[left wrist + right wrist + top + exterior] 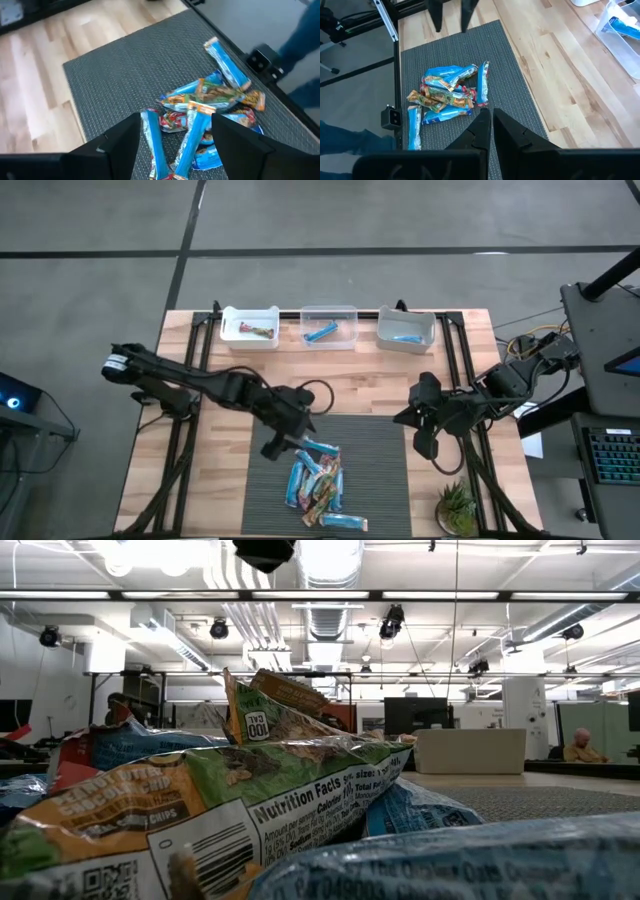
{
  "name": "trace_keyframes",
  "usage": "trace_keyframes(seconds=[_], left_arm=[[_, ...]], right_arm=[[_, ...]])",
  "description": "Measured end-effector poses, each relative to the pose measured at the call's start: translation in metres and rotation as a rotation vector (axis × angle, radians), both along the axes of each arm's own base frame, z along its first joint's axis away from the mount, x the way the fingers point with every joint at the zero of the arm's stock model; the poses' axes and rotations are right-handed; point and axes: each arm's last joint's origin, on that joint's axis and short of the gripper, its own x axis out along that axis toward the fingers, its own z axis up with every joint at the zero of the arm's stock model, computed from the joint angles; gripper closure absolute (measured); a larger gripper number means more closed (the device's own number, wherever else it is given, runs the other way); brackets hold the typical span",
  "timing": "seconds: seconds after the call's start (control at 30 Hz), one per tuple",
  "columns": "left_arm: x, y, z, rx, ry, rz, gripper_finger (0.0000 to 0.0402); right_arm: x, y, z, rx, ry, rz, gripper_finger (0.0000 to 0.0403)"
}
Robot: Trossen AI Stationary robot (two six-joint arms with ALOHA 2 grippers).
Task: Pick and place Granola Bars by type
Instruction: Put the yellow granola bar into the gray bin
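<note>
A heap of granola bars [318,478] lies on the dark mat [380,450], blue ones mixed with green-and-orange ones. One blue bar [343,522] lies apart at the mat's near edge. My left gripper [277,446] hovers open well above the heap's far left corner. In its wrist view [175,145], two blue bars [192,137] show below the gap between the fingers, and nothing is between them. My right gripper [424,442] hangs shut over the mat's right edge, empty; its wrist view [491,122] looks across at the heap [447,92].
Three small bins stand along the far edge. The left one [250,326] holds a multicoloured bar; the middle [328,326] and right one [406,328] each hold a blue bar. A small plant [457,508] stands at the near right corner. Bare wood lies between mat and bins.
</note>
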Motion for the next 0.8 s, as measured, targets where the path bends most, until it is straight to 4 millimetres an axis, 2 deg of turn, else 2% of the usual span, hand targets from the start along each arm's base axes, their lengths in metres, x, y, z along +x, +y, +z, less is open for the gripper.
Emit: trace_keyframes(seconds=[0.23, 0.8], left_arm=[[0.005, -0.013, -0.016, 0.077, 0.029, -0.099, 0.0177], [0.033, -0.024, -0.081, 0.187, 0.217, -0.152, 0.0177]], right_arm=[[0.0, 0.0, 0.0, -0.002, 0.0, 0.002, 0.039], [0.0, 0.0, 0.0, -0.002, 0.0, 0.001, 0.039]])
